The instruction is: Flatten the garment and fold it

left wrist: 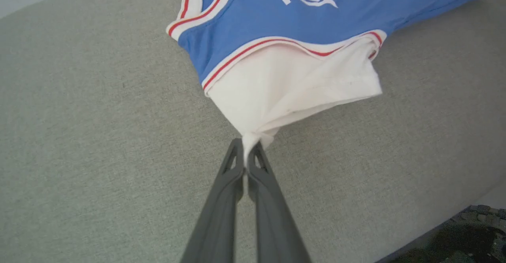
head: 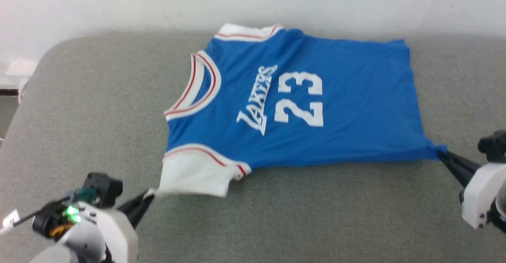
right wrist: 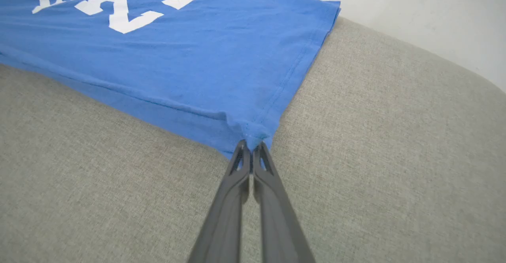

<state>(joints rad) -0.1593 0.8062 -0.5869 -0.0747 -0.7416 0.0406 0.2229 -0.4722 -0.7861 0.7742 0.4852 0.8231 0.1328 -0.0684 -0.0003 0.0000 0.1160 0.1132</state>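
Observation:
The garment [head: 336, 108], a blue jersey with white lettering and a number, lies spread on the grey cushion, collar to the left and hem to the right. My left gripper [head: 149, 197] is shut on the tip of the near white sleeve [left wrist: 292, 85]; in the left wrist view the left gripper [left wrist: 249, 146] pinches a bunch of white cloth. My right gripper [head: 442, 154] is shut on the near hem corner [right wrist: 253, 130], which the right gripper [right wrist: 251, 146] pulls to a point. The far sleeve [head: 249, 32] is folded under at the back.
The grey cushion [head: 316, 215] runs across the whole view, with a white wall [head: 253, 2] close behind it. Its rounded left edge [head: 35, 73] drops off beside a pale object. A dark patch of floor [left wrist: 466, 235] shows past the cushion's edge.

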